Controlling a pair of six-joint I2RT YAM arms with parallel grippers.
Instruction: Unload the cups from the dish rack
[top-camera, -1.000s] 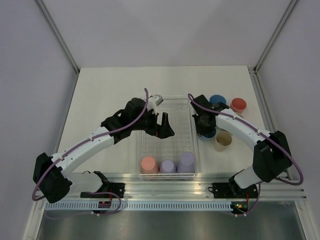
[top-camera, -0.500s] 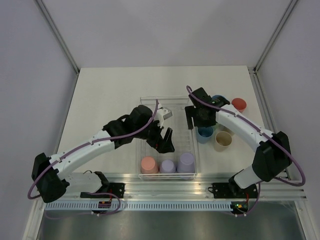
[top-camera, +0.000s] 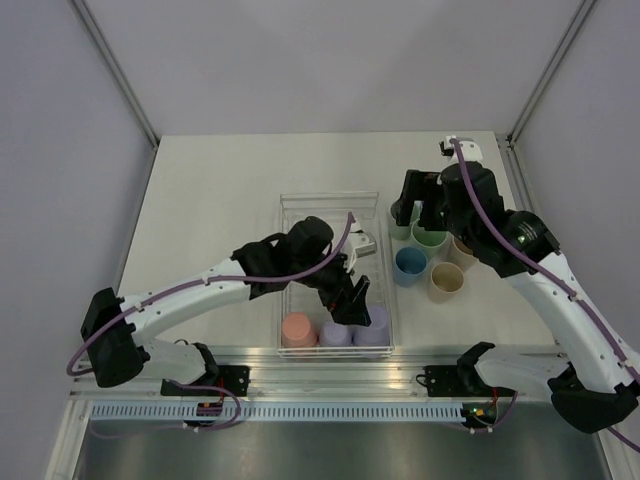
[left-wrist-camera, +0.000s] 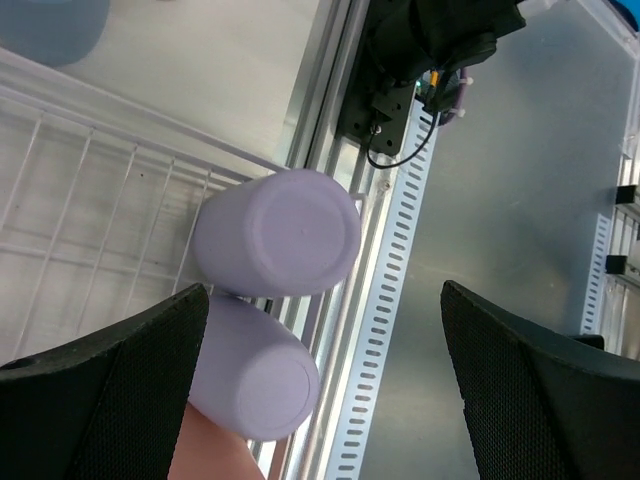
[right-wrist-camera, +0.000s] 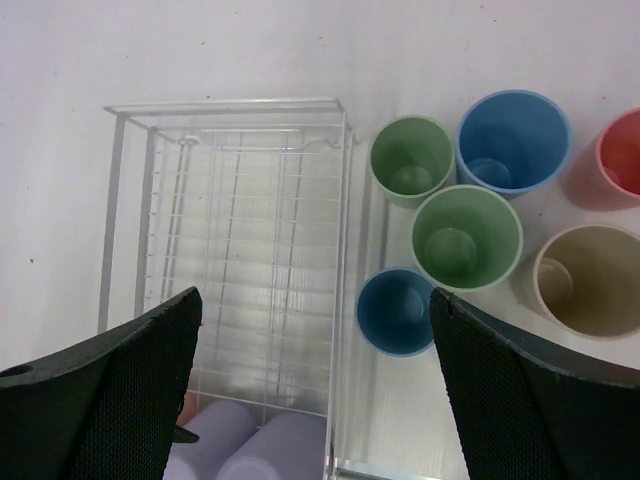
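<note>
On white table (top-camera: 210, 190), pale walls (top-camera: 330, 60) around: dish rack (right-wrist-camera: 240, 250); left gripper (left-wrist-camera: 325, 300), right gripper (right-wrist-camera: 315, 300) splayed, empty.

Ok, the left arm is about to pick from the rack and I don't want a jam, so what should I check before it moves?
1. Left gripper open and empty: ok.
2. Target lavender cup in line with the gripper's gap: ok, though off centre.
3. Room to close around it alone: not ok; the second lavender cup crowds it, partly under one side of the gripper.
4. Right gripper away from the near end of the dish rack: ok; it hangs open above the unloaded cups.
5. Gripper height against the cup: still above it.
</note>
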